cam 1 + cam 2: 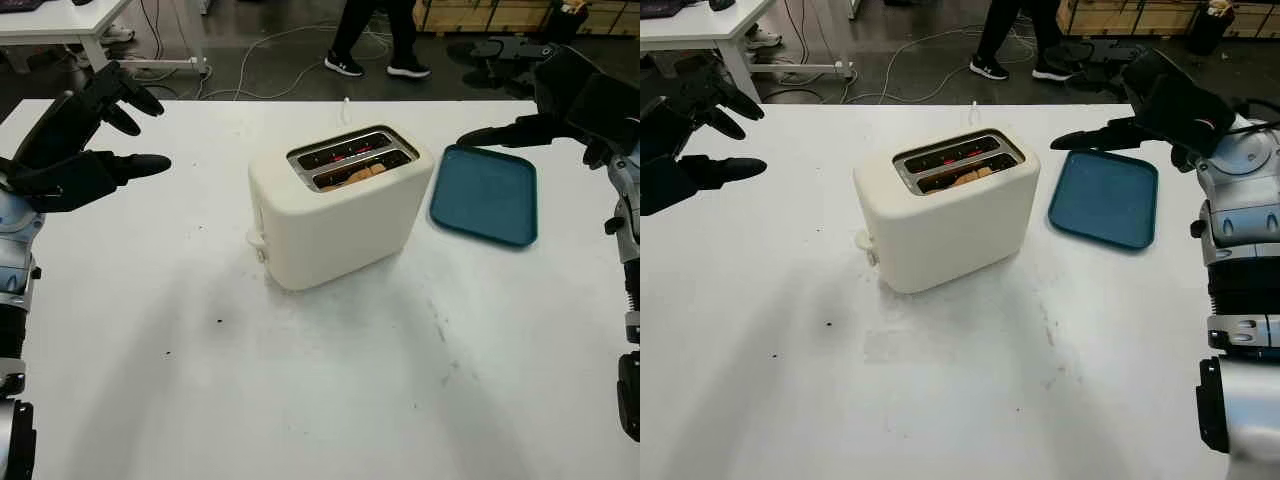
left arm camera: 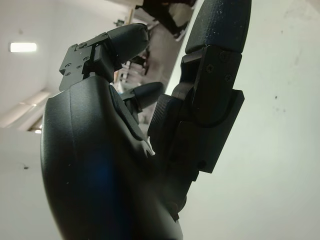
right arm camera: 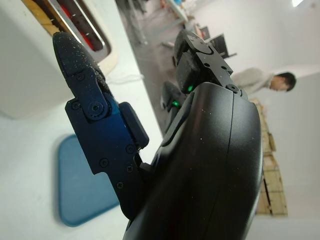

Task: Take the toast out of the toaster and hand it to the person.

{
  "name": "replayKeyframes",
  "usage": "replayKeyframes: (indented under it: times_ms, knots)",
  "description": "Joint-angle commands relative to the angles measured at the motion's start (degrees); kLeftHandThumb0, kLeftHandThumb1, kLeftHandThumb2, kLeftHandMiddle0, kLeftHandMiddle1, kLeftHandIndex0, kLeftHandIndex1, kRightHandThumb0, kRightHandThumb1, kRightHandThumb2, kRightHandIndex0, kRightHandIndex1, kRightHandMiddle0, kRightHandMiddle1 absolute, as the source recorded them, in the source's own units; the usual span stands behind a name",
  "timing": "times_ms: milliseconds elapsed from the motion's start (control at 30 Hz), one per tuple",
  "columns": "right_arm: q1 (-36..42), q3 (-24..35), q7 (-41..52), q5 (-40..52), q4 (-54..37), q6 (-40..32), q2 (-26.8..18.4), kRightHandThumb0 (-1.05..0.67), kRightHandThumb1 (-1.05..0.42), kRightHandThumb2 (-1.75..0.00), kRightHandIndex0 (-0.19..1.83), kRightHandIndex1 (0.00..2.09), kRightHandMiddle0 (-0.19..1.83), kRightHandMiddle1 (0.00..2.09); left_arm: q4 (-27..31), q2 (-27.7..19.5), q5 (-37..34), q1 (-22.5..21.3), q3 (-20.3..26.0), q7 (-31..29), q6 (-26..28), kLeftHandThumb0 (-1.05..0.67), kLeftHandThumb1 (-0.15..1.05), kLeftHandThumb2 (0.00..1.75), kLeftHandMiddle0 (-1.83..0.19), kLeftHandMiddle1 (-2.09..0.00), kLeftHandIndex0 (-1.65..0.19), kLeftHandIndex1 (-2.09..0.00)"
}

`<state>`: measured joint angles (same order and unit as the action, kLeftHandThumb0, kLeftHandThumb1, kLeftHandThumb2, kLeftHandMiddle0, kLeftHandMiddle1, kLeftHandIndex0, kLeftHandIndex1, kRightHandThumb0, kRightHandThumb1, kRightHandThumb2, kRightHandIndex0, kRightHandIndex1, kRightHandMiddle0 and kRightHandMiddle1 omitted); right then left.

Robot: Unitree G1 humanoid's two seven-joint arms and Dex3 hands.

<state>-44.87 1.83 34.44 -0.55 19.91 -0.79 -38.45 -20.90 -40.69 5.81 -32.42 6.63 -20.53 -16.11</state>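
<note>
A cream two-slot toaster (image 1: 335, 205) stands in the middle of the white table. A slice of toast (image 1: 362, 174) sits low in its nearer slot; the farther slot glows red inside. My left hand (image 1: 148, 135) hovers open above the table's far left, well apart from the toaster. My right hand (image 1: 1105, 108) is open at the far right, raised over the back edge of the blue tray (image 1: 1105, 200), its thumb pointing toward the toaster. The right wrist view has the toaster top (image 3: 75, 20) beyond my finger (image 3: 95, 110).
The blue tray lies flat to the right of the toaster. A person's legs (image 1: 375, 40) stand on the floor beyond the table's far edge, among cables. The same person (image 3: 267, 80) is seen far off in the right wrist view. A white desk (image 1: 70, 25) stands back left.
</note>
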Motion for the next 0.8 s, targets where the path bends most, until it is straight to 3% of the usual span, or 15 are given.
replayKeyframes:
  times_ms: [0,200,767]
  knots:
    - [0.5,0.8,-1.3,0.3,-2.4,-2.6,0.5,-0.66,-0.68,0.00,0.02,0.65,0.39,0.01,-0.6,0.7,-1.1,0.5,0.8,0.1,-0.4,-1.05,0.92,0.20,0.00,-1.66,0.00,-1.52]
    - [2.2,2.5,-5.7,0.4,-6.8,-7.5,1.9,-0.54,-0.69,0.00,0.05,0.67,0.40,0.02,-1.4,0.9,-2.2,0.7,1.2,-0.1,-0.4,-1.05,0.92,0.18,0.00,-1.67,0.00,-1.55]
    - [2.6,3.4,-6.3,1.0,-7.0,-8.9,2.8,-0.63,-0.70,0.00,0.03,0.74,0.40,0.02,-0.5,1.4,-3.2,0.7,1.9,-1.1,1.4,-1.05,0.92,0.16,0.00,-1.65,0.00,-1.55]
